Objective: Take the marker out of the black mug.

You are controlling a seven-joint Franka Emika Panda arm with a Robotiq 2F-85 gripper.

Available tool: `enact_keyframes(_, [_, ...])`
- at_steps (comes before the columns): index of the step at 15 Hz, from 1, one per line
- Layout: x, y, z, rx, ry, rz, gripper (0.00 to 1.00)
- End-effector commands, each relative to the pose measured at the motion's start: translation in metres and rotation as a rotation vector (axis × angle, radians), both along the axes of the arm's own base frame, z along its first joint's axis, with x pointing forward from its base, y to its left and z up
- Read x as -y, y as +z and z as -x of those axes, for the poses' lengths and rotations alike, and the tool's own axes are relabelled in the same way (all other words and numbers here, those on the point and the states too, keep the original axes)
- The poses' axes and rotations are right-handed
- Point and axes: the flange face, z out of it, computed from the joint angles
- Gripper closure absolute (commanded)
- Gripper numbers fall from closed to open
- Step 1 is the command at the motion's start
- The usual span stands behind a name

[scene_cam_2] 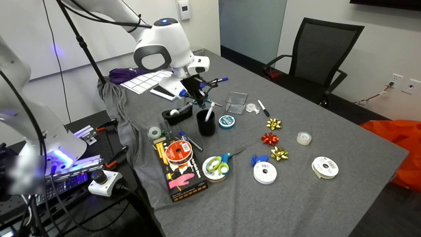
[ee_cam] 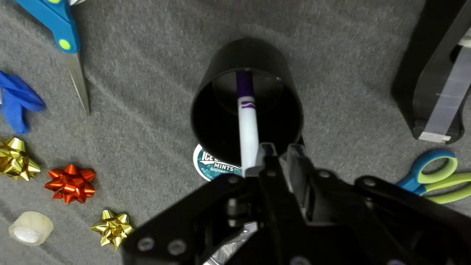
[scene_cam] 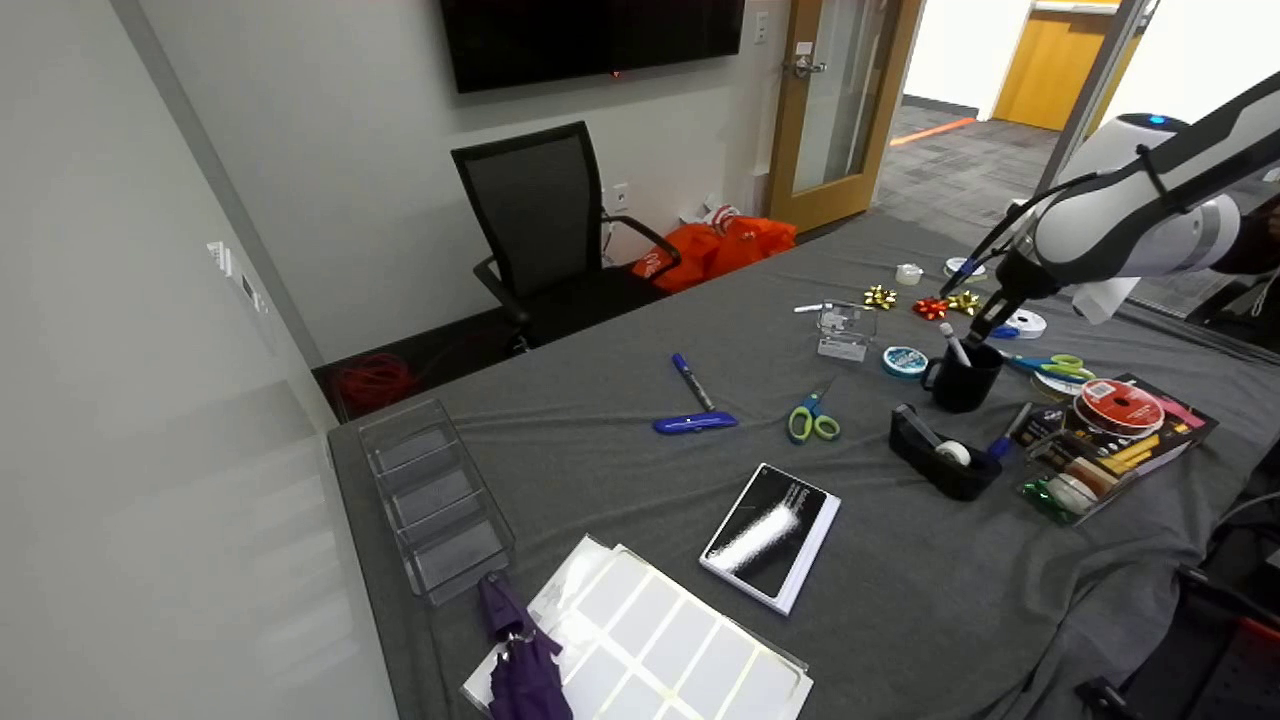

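Note:
The black mug [scene_cam: 966, 387] stands upright on the grey cloth; it also shows in an exterior view [scene_cam_2: 206, 126] and in the wrist view [ee_cam: 220, 70]. One white marker [ee_cam: 248, 121] with a purple end leans inside it, purple end down, its white end above the rim; it shows in both exterior views [scene_cam: 953, 343] [scene_cam_2: 210, 111]. My gripper [ee_cam: 280, 149] is partly open, with a narrow gap and nothing between its fingers. The marker lies outside the gap, beside the left finger in the wrist view; I cannot tell whether they touch. The gripper tips [scene_cam: 974, 336] are above the mug's rim.
A mints tin [scene_cam_2: 227, 121] stands close to the mug. A black tape dispenser [scene_cam: 940, 455], scissors [scene_cam: 812, 418], a clear box [scene_cam_2: 236, 102] and a box with ribbon spools [scene_cam_2: 184, 177] lie around. Gift bows [ee_cam: 71, 184] lie further off.

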Motion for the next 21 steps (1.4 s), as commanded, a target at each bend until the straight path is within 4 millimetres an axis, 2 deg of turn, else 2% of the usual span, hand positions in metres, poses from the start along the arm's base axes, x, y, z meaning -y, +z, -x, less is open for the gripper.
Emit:
enact_keyframes(1, [0.012, 0.001, 0.003, 0.015, 0.034, 0.017, 0.58])
enact_keyframes(2, [0.015, 0.001, 0.002, 0.019, 0.033, 0.018, 0.52])
enact_keyframes(6, [0.018, -0.002, -0.003, 0.035, 0.016, 0.016, 0.43])
enact_keyframes(14, [0.008, -0.028, -0.015, 0.03, 0.01, -0.002, 0.48])
enact_keyframes(18, [0.018, -0.034, -0.017, 0.039, 0.009, 0.007, 0.48])
enact_keyframes(21, [0.029, -0.032, -0.017, 0.043, 0.008, 0.014, 0.54])
